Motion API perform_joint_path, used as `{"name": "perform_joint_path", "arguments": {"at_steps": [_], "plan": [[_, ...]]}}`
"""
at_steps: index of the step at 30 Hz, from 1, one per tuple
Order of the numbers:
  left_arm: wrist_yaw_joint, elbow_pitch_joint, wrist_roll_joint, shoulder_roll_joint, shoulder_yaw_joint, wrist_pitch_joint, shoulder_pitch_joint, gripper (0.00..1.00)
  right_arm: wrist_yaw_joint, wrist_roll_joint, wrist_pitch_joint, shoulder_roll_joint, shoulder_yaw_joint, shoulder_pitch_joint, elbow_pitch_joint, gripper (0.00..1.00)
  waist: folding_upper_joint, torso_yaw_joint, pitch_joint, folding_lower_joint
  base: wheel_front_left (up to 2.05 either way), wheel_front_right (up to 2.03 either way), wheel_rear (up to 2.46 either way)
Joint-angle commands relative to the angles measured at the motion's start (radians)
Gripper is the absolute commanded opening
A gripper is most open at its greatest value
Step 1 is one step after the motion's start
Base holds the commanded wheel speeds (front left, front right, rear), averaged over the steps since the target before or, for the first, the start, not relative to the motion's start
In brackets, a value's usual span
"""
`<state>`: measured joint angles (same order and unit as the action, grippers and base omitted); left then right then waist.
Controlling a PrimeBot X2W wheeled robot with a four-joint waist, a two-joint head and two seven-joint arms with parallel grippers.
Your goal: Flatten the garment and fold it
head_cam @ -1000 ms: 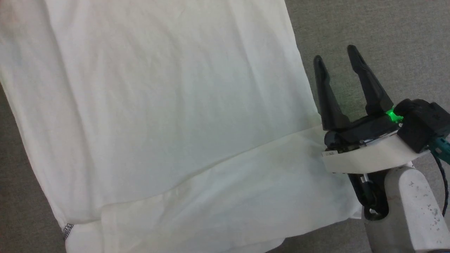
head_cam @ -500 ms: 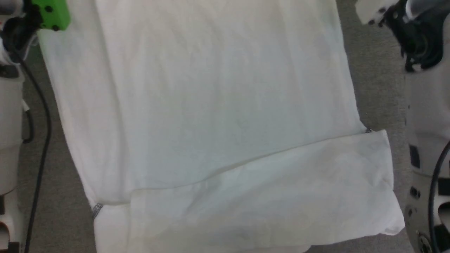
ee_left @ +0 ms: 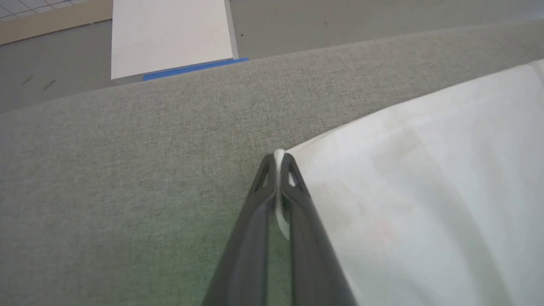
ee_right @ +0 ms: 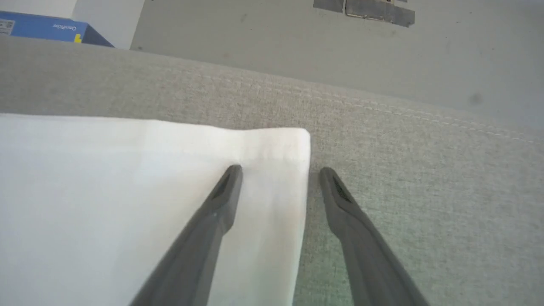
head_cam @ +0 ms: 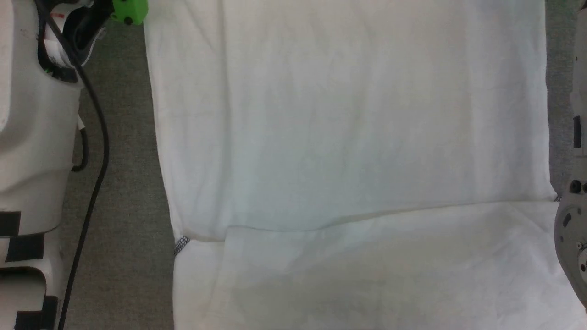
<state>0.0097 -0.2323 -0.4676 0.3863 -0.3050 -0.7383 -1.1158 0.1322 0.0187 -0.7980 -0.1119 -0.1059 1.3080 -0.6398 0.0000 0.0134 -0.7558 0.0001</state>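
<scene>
**While the left gripper [ee_left: 278, 159] pinches one corner of the garment [ee_left: 425, 204], the right gripper [ee_right: 280, 172] stands open at another**

Where everything rests, there is a grey surface [head_cam: 124, 183] of woven cloth with a fine, rough grain. In the right wrist view a stitched seam runs along its far edge. The garment lies flat on it and takes most of the head view. It is thin white fabric, smooth, with only soft shallow wrinkles and straight side edges. Across its lower part a long, slightly slanted edge runs from side to side where two layers meet; which layer is on top I cannot tell. The corners in the wrist views are square, each with a narrow sewn hem.

The pale, hard left forearm [head_cam: 32, 137] stands left of the garment, with a black cable [head_cam: 98, 151] along it and a green part [head_cam: 130, 10] at the top. A piece of the right arm [head_cam: 571, 229] shows at the right edge. Beyond the surface lie a white board [ee_left: 170, 36] and a blue box [ee_right: 46, 29].

The left gripper is clenched on a hemmed corner. Its two dark fingers meet at the tips, and a thin strip of white fabric shows between them. The right gripper is spread wide. One finger is over the garment just inside its side edge, and the other is over the bare surface just beside it, near the corner. Whether they touch I cannot tell.

A short piece of dark grey zigzag stitching [head_cam: 182, 244] marks the garment's left edge where the layers meet.
</scene>
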Motion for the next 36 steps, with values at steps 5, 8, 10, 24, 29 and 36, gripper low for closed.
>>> {"name": "perform_joint_path", "arguments": {"at_steps": [5, 8, 10, 24, 29, 36], "plan": [[-0.013, -0.040, -0.009, -0.007, -0.003, 0.028, -0.026, 0.00, -0.002, 0.083, -0.182, 0.005, -0.034, 0.019, -0.004, 0.00, 0.0000, -0.009, -0.009, -0.0001, 0.00, 0.00, 0.00], [-0.023, -0.051, -0.002, -0.002, -0.006, 0.059, -0.037, 0.00, -0.002, 0.097, -0.204, 0.005, -0.034, 0.014, 0.049, 0.00, 0.0000, -0.003, -0.008, -0.0001, 0.00, 0.00, 0.00], [-0.029, -0.054, 0.014, 0.003, -0.006, 0.105, -0.049, 0.00, -0.002, 0.102, -0.147, 0.000, -0.034, 0.010, 0.095, 0.00, 0.0000, 0.002, -0.008, -0.0001, 0.00, 0.00, 0.00], [-0.009, -0.130, 0.164, 0.026, -0.019, 0.561, -0.083, 0.00, -0.002, 0.051, 0.354, -0.037, 0.004, -0.050, 0.105, 0.00, 0.0000, 0.027, 0.069, -0.0001, 0.00, 0.00, 0.00], [-0.034, -0.116, 0.143, 0.016, -0.034, 0.645, 0.009, 0.00, -0.002, -0.070, 0.464, -0.074, 0.092, -0.161, 0.139, 0.00, 0.0000, 0.030, 0.151, -0.0001, 0.00, 0.00, 0.00], [-0.092, 0.055, 0.009, 0.032, -0.061, 0.679, 0.395, 0.00, -0.002, -0.286, 0.616, -0.203, 0.233, -0.532, 0.361, 0.00, 0.0000, 0.018, 0.349, -0.0001, 0.00, 0.00, 0.00]]}}
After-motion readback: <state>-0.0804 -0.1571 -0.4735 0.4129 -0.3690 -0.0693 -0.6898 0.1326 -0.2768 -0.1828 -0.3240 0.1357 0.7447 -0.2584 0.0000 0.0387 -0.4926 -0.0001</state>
